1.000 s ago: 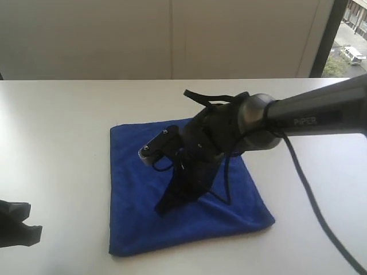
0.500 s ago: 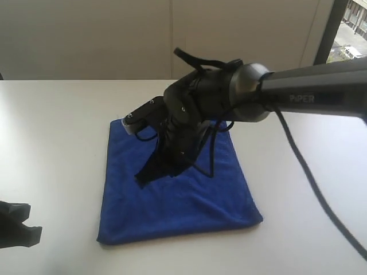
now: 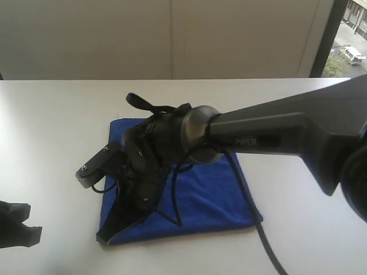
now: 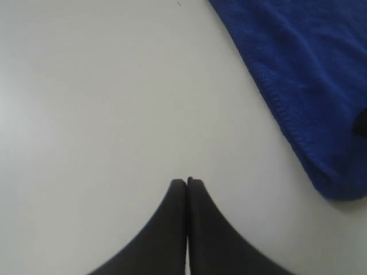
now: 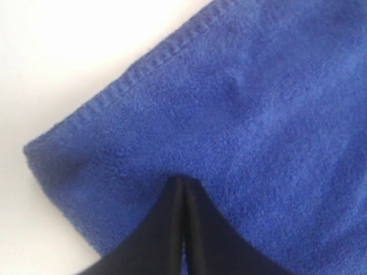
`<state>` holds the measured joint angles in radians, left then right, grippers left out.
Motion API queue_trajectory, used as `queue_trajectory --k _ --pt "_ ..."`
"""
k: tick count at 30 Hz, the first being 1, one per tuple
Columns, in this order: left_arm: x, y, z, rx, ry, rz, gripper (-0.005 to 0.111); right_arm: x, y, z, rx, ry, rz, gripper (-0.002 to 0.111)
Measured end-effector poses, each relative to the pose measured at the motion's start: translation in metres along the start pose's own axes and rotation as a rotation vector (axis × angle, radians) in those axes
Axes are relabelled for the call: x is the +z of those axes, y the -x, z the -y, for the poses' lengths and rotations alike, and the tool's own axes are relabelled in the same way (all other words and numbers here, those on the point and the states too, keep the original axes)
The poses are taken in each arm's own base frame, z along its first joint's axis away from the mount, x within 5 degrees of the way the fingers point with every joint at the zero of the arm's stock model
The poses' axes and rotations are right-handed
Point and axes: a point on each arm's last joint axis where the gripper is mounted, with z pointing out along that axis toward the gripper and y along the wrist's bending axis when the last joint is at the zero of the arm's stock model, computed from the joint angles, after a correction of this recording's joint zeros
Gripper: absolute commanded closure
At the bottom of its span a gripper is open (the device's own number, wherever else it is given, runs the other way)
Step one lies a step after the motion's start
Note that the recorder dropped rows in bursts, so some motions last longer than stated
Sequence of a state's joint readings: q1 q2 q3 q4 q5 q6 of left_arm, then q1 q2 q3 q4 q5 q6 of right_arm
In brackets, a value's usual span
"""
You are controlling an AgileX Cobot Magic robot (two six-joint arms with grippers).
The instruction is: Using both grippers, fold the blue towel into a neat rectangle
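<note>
- Blue towel lies flat on the white table, about the middle of it, as a compact, roughly four-sided pad
- I judge the folding mostly done and the step in hand to be tidying: the edges look thick and doubled, and the outline is slightly skewed
- Right gripper reaches across from the right and comes down at the towel's near left corner; its jaws are closed together with nothing pinched between them
- Left gripper waits well above the near left of the table, off the cloth, jaws also closed and empty
- Next move, as I see it: if another fold is wanted, both sets of jaws must first part, then each take an edge corner and lift together; if this is only smoothing, the right tip needs a light, even stroke so the layers do not drag apart
- The exterior view gives me the whole outline, but the wrist bulk hides the right tips there
- The right wrist view shows those tips over the pile just inside the stitched hem and rounded corner; I cannot tell whether they press on it
- The left wrist view alone shows bare table under the left tips, with the towel's corner off to one side, apart from them
</note>
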<state>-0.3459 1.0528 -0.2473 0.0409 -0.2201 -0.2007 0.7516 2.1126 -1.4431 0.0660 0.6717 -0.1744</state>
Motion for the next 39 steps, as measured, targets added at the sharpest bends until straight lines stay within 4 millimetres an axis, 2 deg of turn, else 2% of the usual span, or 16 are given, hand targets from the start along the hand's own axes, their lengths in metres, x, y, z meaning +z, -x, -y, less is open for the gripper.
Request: queue_trajectory --k 13,17,19,21,26,28,30,35,37,39 --pt "0.0 0.0 0.0 0.0 0.0 0.0 0.107 0.009 0.012 -0.003 0.05 0.012 0.137 0.108" --pt "0.0 0.0 0.0 0.0 0.0 0.0 0.107 0.009 0.014 -0.002 0.048 0.007 0.156 0.108" --pt "0.0 0.0 0.0 0.0 0.0 0.0 0.107 0.003 0.015 -0.001 0.028 -0.006 0.168 0.108" --pt "0.0 0.0 0.0 0.0 0.0 0.0 0.107 -0.011 0.018 0.0 -0.006 -0.03 0.195 0.108" --pt "0.0 0.004 0.0 -0.022 -0.002 0.017 0.107 -0.08 0.023 0.009 -0.132 -0.147 0.26 0.108" --pt "-0.002 0.016 0.004 -0.021 -0.01 -0.008 0.107 -0.105 0.016 0.019 -0.187 -0.211 0.228 0.108" --pt "-0.005 0.034 0.012 0.027 -0.026 -0.023 0.107 -0.13 0.004 0.032 -0.237 -0.27 0.174 0.108" --pt "-0.023 0.103 0.039 0.293 -0.06 -0.047 0.107 -0.166 -0.04 0.056 -0.254 -0.317 0.051 0.108" --pt "-0.024 0.123 0.051 0.479 -0.097 -0.115 0.107 -0.171 -0.061 0.062 -0.23 -0.31 0.003 0.108" --pt "-0.02 0.131 0.062 0.668 -0.189 -0.224 0.107 -0.173 -0.083 0.065 -0.217 -0.303 -0.054 0.108"
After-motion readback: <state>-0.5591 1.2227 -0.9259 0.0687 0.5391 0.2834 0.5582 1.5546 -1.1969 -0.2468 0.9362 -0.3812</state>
